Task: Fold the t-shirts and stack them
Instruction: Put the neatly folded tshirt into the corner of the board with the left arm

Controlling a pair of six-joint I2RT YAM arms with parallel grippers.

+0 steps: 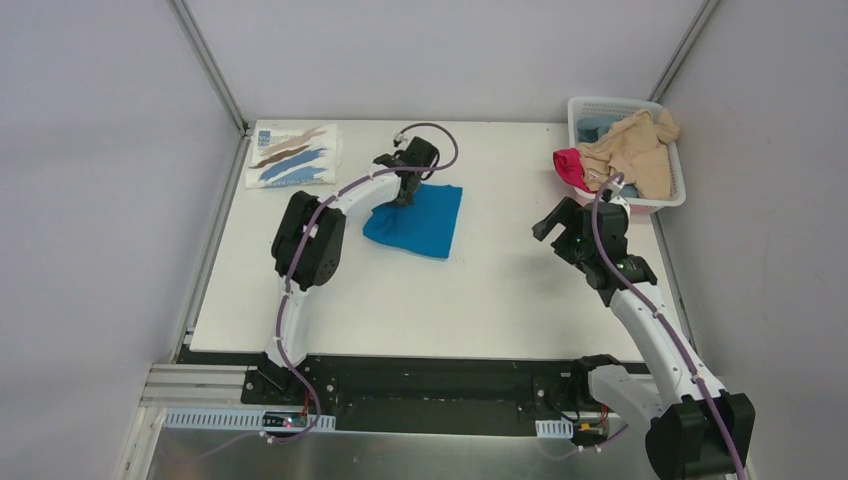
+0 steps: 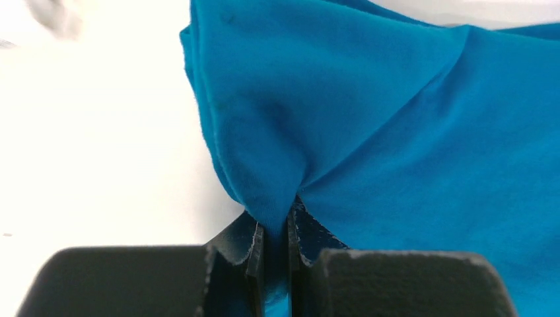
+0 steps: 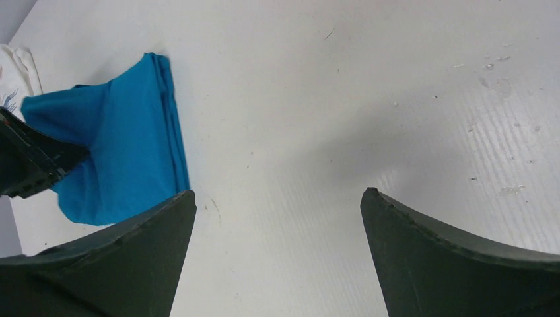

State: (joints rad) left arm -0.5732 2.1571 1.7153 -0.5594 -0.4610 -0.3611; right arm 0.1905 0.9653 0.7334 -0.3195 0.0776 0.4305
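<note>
A folded bright blue t-shirt (image 1: 420, 220) lies at the table's back middle. My left gripper (image 1: 405, 195) is shut on its left part, pinching a bunch of blue cloth (image 2: 274, 198) and lifting it into a peak. The blue shirt also shows in the right wrist view (image 3: 119, 145). A folded white shirt with brown and blue brushstrokes (image 1: 292, 155) lies at the back left corner. My right gripper (image 1: 550, 222) hangs open and empty above bare table, right of the blue shirt; its fingers (image 3: 132, 257) are wide apart. Beige (image 1: 635, 150), pink (image 1: 572, 168) and pale-blue (image 1: 592, 128) shirts fill the basket.
A white plastic mesh basket (image 1: 672, 198) stands at the back right corner with cloth spilling over its left rim. Grey walls close in the table on three sides. The left arm's body (image 1: 305, 240) stands over the table's left middle.
</note>
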